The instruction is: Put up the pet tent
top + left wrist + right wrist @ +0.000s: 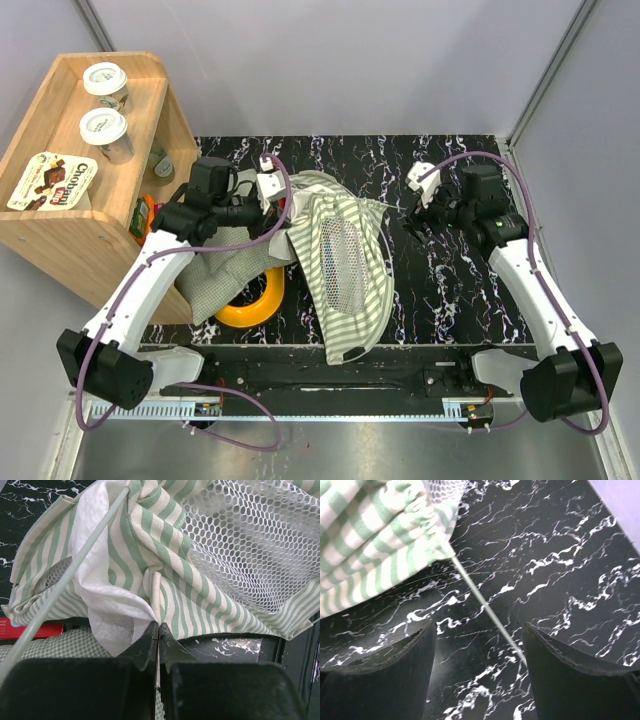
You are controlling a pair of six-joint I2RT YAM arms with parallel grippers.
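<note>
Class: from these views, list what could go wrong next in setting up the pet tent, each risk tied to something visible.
The left tool pinches only a small fold of the pet tent; a pull may slip it free.
The thin pole lies between the fingers of the open right tool; closing could miss it.
The tent overhangs the table's near edge and might slide off.

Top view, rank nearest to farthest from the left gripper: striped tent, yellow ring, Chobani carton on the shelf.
1. The green-and-white striped fabric pet tent: pinched in the left gripper, spreading to its right.
2. The yellow ring: on the table, toward the arm bases, partly under fabric.
3. The brown-and-white Chobani carton: on top of the wooden shelf, far left.
</note>
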